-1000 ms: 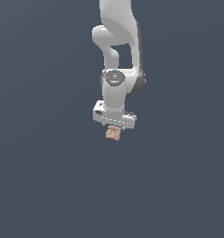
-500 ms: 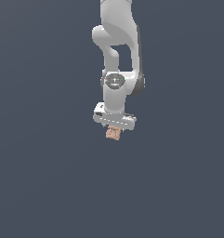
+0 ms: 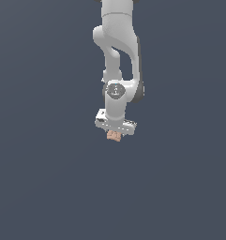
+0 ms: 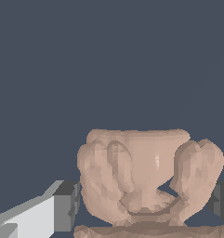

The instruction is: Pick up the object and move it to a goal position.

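Observation:
The object (image 3: 114,136) is a small tan-pink lumpy block with darker creases. In the exterior view it lies just under the white arm's hand, near the picture's middle. My gripper (image 3: 115,135) is open around it, with the block much narrower than the hand. In the wrist view the object (image 4: 148,179) fills the near field, and a grey finger pad (image 4: 66,206) stands on each side of it. The fingertips are mostly hidden in the exterior view.
The white arm (image 3: 118,56) comes down from the top of the exterior view. A plain dark grey-blue surface (image 3: 44,178) fills everything else around it.
The hand has come down slightly towards the block in the exterior view. The gripper has not changed.

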Motion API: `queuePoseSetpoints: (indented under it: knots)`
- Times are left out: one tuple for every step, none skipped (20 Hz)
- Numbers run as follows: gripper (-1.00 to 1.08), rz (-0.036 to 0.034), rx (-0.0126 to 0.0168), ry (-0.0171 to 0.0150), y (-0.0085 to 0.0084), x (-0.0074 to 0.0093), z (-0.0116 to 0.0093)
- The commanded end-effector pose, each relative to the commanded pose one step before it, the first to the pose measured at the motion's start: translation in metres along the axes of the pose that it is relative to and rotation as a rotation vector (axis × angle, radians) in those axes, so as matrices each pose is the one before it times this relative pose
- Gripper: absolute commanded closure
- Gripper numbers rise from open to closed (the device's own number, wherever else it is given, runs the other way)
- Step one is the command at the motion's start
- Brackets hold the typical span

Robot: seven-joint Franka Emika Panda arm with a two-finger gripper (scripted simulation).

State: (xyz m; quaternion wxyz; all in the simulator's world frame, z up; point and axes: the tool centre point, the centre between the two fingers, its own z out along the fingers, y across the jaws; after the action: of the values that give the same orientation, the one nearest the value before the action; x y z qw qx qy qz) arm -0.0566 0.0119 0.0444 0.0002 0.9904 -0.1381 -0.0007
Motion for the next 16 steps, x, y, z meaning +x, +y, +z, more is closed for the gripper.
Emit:
queuePoseSetpoints:
  knots:
    - [-0.92,0.00009,0.00045,0.00131,-0.00032,0.00063,0.00235]
    - [1.08,0.00000,0.00000,0.00000,0.00000,0.00000,0.00000]
    - [1.08,0.00000,0.00000,0.00000,0.00000,0.00000,0.00000]
    - [1.08,0.00000,0.00000,0.00000,0.00000,0.00000,0.00000]
    - [1.08,0.00000,0.00000,0.00000,0.00000,0.00000,0.00000]
    - [1.08,0.00000,0.00000,0.00000,0.00000,0.00000,0.00000]
    - [1.08,0.00000,0.00000,0.00000,0.00000,0.00000,0.00000]
    - [1.08,0.00000,0.00000,0.00000,0.00000,0.00000,0.00000]
    - [1.08,0.00000,0.00000,0.00000,0.00000,0.00000,0.00000]
    - [1.08,0.00000,0.00000,0.00000,0.00000,0.00000,0.00000]
    - [1.08,0.00000,0.00000,0.00000,0.00000,0.00000,0.00000]
    - [1.08,-0.00062,0.00096,0.00173,-0.00059,0.00042,-0.00122]
    - [1.08,0.00000,0.00000,0.00000,-0.00010,0.00006,-0.00028]
    - [1.08,0.00000,0.00000,0.00000,-0.00029,0.00019,-0.00083]
    - [1.08,0.00000,0.00000,0.00000,-0.00049,0.00031,-0.00139]
    - [1.08,0.00000,0.00000,0.00000,-0.00068,0.00043,-0.00194]
